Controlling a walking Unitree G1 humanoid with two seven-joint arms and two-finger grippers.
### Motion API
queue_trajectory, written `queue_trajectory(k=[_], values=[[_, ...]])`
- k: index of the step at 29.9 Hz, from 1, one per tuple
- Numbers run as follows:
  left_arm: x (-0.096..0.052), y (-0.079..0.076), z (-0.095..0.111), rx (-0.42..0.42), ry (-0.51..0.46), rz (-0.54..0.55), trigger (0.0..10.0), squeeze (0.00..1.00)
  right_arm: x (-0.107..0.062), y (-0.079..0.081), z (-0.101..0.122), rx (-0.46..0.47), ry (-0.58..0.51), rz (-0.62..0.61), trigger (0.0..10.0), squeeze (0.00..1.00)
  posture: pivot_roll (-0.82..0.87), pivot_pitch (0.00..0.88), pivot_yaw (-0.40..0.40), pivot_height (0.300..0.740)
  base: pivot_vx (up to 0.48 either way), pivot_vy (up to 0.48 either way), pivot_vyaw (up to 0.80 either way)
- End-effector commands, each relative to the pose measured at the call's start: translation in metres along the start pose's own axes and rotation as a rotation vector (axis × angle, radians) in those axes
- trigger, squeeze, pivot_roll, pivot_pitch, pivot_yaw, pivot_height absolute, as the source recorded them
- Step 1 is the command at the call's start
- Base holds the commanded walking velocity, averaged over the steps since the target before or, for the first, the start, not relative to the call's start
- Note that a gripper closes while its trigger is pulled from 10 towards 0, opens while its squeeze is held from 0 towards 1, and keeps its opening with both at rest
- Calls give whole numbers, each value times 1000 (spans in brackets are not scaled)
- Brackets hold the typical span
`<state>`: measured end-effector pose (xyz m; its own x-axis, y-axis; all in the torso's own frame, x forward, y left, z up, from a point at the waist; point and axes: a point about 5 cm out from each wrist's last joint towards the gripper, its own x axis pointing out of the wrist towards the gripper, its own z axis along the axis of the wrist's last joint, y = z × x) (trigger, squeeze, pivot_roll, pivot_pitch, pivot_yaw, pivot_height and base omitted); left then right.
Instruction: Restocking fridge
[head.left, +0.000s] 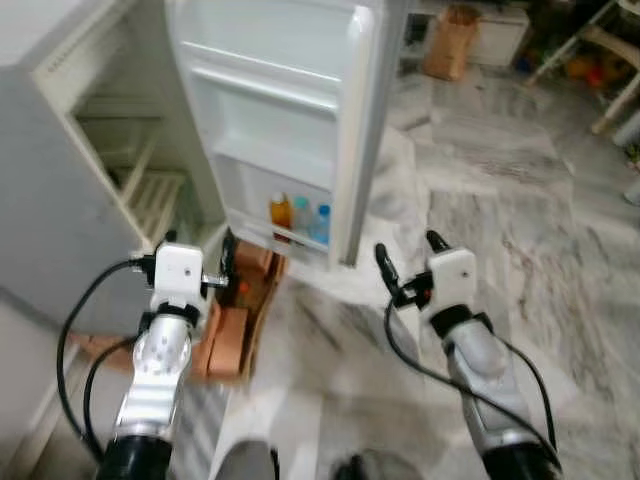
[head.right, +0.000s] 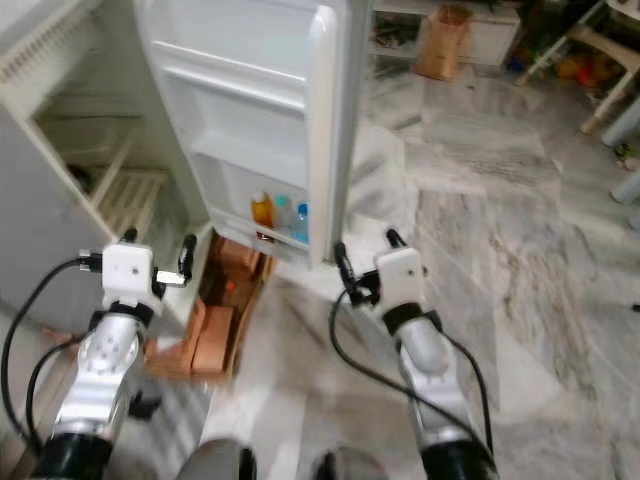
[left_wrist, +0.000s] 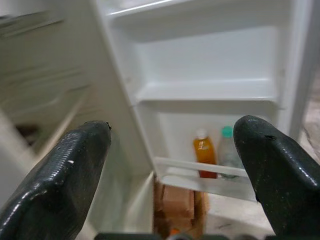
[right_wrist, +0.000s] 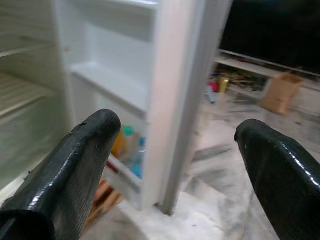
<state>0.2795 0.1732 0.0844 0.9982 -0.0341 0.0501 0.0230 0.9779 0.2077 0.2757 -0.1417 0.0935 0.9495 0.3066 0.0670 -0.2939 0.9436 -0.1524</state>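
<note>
Bottles (left_wrist: 212, 154) in open fridge door (head.left: 290, 120) show no readable labels.

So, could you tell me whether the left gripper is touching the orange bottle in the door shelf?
Apart: in the left wrist view the left gripper is open and empty, the orange bottle well beyond it.

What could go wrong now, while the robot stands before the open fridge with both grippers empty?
1. The open white fridge door stands between the arms; the open right gripper, close to its edge, might bump it.
2. The brown cardboard box on the floor lies near the open left gripper; a step forward could hit it.
</note>
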Motion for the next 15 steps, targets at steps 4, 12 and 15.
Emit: queue_trajectory(k=[4,12,15], values=[[7,-16,5,-1,-7,-47,10000,0,0,-6,1,-12,-1,-33,10000,0,72,67,9,740,462,0,-800],[15,-21,8,12,0,-58,10000,0,1,-5,2,-9,-10,-30,10000,0,68,67,11,740,467,0,-627],[19,-21,8,14,5,-54,10000,0,2,-3,3,-7,-18,-25,10000,0,67,66,12,740,480,0,0]])
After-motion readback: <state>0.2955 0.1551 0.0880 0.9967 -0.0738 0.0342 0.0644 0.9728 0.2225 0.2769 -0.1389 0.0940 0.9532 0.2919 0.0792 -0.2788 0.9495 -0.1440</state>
